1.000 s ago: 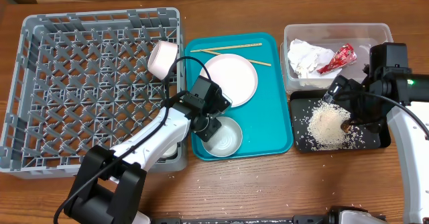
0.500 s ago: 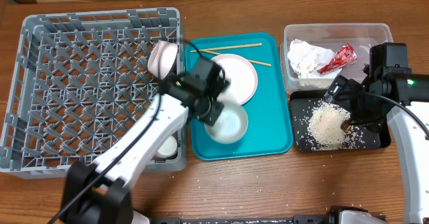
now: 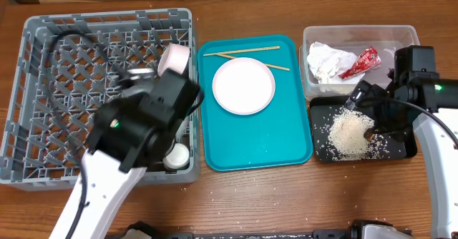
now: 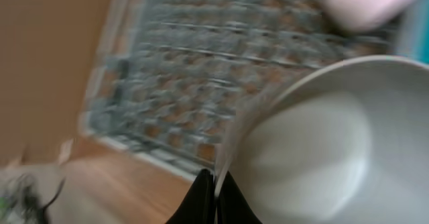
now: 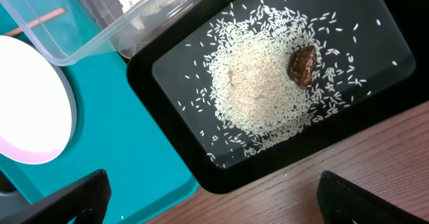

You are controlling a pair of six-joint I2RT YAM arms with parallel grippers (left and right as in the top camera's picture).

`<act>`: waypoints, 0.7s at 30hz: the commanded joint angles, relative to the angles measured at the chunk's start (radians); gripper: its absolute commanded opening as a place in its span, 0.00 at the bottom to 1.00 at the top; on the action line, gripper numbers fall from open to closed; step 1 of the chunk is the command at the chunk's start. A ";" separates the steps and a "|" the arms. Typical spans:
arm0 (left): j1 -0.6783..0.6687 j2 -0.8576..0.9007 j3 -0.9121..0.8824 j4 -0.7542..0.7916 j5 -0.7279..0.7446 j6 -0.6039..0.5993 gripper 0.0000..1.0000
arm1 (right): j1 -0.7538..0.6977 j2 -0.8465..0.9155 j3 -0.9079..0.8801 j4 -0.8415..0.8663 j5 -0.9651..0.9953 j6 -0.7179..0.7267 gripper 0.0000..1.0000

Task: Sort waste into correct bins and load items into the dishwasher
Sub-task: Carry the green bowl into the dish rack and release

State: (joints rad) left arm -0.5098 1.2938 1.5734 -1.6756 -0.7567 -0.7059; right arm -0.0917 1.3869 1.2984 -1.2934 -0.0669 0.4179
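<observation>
My left gripper (image 4: pixel 214 190) is shut on the rim of a pale bowl (image 4: pixel 315 143) and holds it over the right part of the grey dish rack (image 3: pixel 28 89); overhead, the arm hides the bowl. A pinkish bowl (image 3: pixel 174 59) leans on the rack's right wall, and a white cup (image 3: pixel 177 155) lies in its front right corner. The plate (image 3: pixel 243 86) and chopsticks (image 3: pixel 243 51) lie on the teal tray (image 3: pixel 286 139). The clear tub (image 3: pixel 360 35) holds the napkin (image 3: pixel 325 59) and red wrapper (image 3: pixel 361 61). My right gripper (image 3: pixel 368 111) is open and empty above the black tray (image 5: pixel 382 49), which holds rice (image 5: pixel 261 83) and a brown scrap (image 5: pixel 303 64).
Loose rice grains lie scattered on the wooden table in front of the trays. The teal tray stands between the rack and the two bins. In the right wrist view the plate's edge (image 5: pixel 27 103) and the tub's corner (image 5: pixel 100 23) show at the left.
My left arm has lifted the pale bowl off the teal tray and swung it left over the rack. The right arm has not moved.
</observation>
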 commanded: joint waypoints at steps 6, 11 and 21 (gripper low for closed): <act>-0.001 0.092 -0.135 0.008 -0.423 -0.223 0.04 | -0.002 -0.006 0.006 0.006 0.014 0.002 1.00; -0.001 0.240 -0.224 0.008 -0.501 -0.248 0.04 | -0.002 -0.006 0.006 0.006 0.014 0.002 1.00; -0.001 0.487 -0.230 0.018 -0.562 -0.323 0.04 | -0.002 -0.006 0.006 0.006 0.014 0.002 1.00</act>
State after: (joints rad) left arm -0.5098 1.7397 1.3430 -1.6665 -1.2537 -0.9668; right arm -0.0917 1.3869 1.2984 -1.2938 -0.0635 0.4175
